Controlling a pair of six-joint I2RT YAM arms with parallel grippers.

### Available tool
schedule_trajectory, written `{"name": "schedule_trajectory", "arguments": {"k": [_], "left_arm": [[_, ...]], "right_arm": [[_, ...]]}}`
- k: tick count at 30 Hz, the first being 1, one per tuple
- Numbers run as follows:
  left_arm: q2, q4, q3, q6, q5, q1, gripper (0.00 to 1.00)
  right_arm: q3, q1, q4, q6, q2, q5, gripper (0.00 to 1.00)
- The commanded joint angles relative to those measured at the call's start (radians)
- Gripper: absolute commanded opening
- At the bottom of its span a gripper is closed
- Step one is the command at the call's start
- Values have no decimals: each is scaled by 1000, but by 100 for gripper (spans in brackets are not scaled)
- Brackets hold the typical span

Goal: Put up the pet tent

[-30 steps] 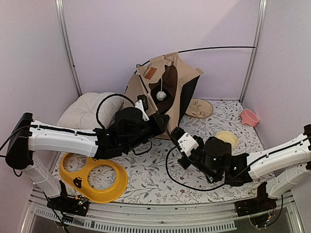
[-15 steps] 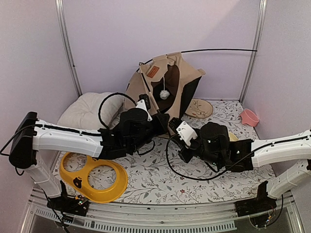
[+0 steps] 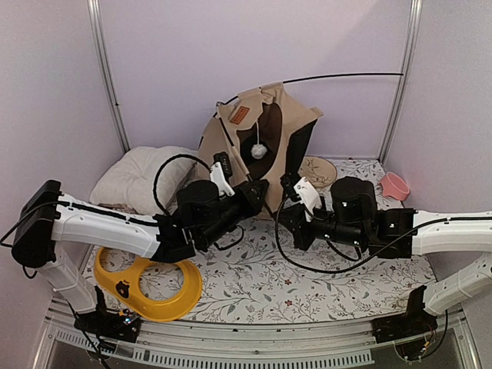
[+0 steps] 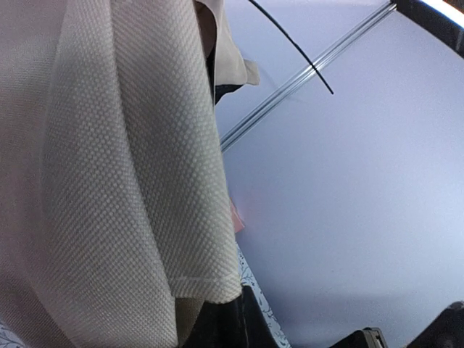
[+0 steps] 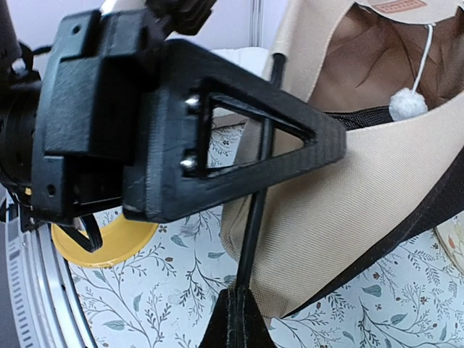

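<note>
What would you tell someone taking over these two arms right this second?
Left gripper: shut at the pet tent's front fabric edge; a real pinch is unclear.
Right gripper: shut on a thin black pole at the tent's front.
Tent: at the table's back, partly raised, lopsided.
Left to do: a long pole juts out of its top toward the right; the frame probably needs seating so it stands square.

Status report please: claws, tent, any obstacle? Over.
Left claw shut by fabric. Right claw shut on black pole. Pet tent tilted. No obstacle seen.
</note>
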Motion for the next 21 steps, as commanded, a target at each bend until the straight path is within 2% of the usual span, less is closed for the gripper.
{"name": "schedule_trajectory", "arguments": {"k": [1, 4, 8, 15, 19, 21], "left_arm": [[11, 129, -62, 10, 89, -43, 0], [21, 122, -40, 16, 78, -63, 0], [62, 117, -30, 27, 62, -72, 0], [87, 83, 4, 161, 128, -55, 0], [8, 15, -34, 245, 187, -31, 0], [-53, -39, -64, 284, 240, -9, 0]], "right_arm": [[36, -79, 188, 137, -95, -59, 0], [29, -144, 206, 222, -103, -147, 0], [69, -140, 216, 261, -77, -274, 0], [117, -92, 109, 189, -55, -218, 2], [113, -106, 77, 139, -97, -166, 41], [114, -131, 55, 119, -129, -144, 52]]}}
